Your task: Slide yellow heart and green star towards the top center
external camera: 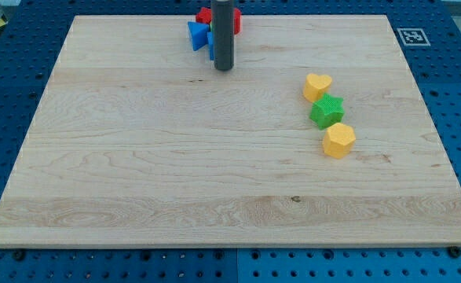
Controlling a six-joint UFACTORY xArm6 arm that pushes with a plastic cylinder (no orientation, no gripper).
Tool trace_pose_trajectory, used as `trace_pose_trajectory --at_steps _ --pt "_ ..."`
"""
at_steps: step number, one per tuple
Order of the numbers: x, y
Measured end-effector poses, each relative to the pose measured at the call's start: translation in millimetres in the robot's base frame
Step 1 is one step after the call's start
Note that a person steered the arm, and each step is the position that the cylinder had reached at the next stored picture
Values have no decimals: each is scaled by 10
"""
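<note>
A yellow heart point(317, 85) lies on the wooden board at the view's right, above the middle. A green star point(327, 111) sits just below it, touching it. A yellow hexagon-like block point(339, 140) sits just below the star. My tip point(224, 67) is at the view's top centre, far left of these blocks. It stands next to a blue block point(199, 34) and partly hides a red block point(206, 15).
The wooden board point(136, 157) lies on a blue pegboard table. A fiducial marker point(411, 36) sits past the board's top right corner. The blue and red blocks cluster at the board's top edge.
</note>
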State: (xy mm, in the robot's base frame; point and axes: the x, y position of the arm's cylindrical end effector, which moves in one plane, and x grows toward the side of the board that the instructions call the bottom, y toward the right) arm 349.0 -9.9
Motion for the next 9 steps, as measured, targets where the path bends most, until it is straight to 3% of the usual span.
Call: trace_pose_trajectory --at_steps 2,3,5,9 --pt "1556 738" --pt "1915 1264" --pt "1628 1915" --pt "896 1653"
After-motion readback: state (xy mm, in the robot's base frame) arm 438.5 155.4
